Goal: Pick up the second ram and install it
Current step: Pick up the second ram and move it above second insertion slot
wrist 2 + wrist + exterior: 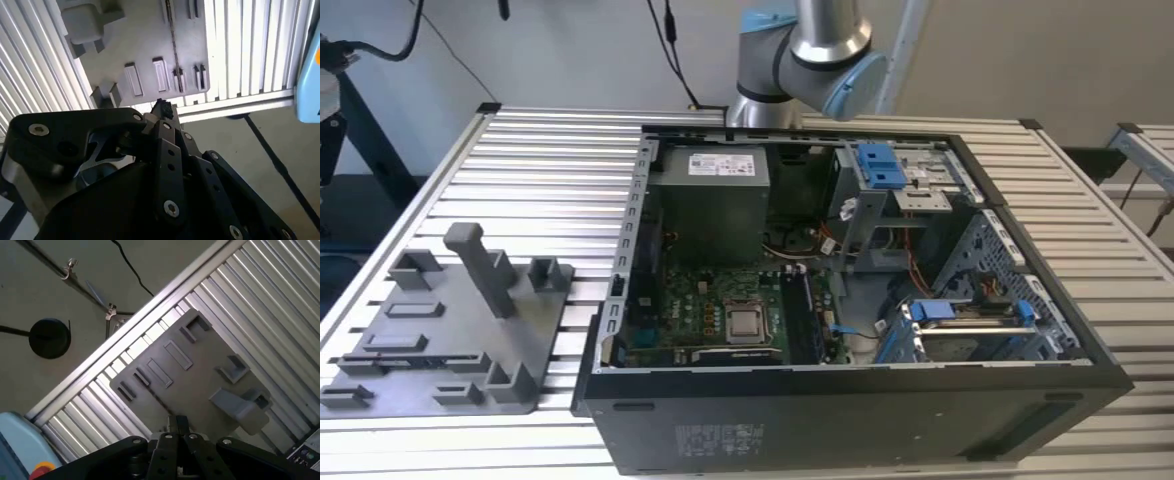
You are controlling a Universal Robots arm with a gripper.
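Hovering well above the grey tray (520, 335), the pincer (176, 423) looks down on it in both wrist views. Its fingers are drawn together with nothing visible between them. The tray sits on the slatted table (560, 150) at the exterior view's left, just beside the open computer case (854, 425). The second ram (173, 45) stands on edge in a slot of the tray, seen from above as a thin dark strip running in from the tray's outer edge. It lies next to the small rectangular pockets and apart from the upright post (85, 20). In the exterior view it reads as a thin dark line (400, 357) across the tray's near end. The pincer is not touching it, so the pick-up is not yet done. Judged handling: light, stiff and thin, but brittle. It would not tolerate bending or twisting, and the chips and contact edge are fragile. The faces are probably smooth enough to slip under hard fingers. The best hold looks like the two flat faces near mid-length, at the exposed upper edge, so the stick comes up level and does not cock in its slot. The black slot strips (807, 315) lie inside the case, right of the processor socket; I cannot tell which are occupied.
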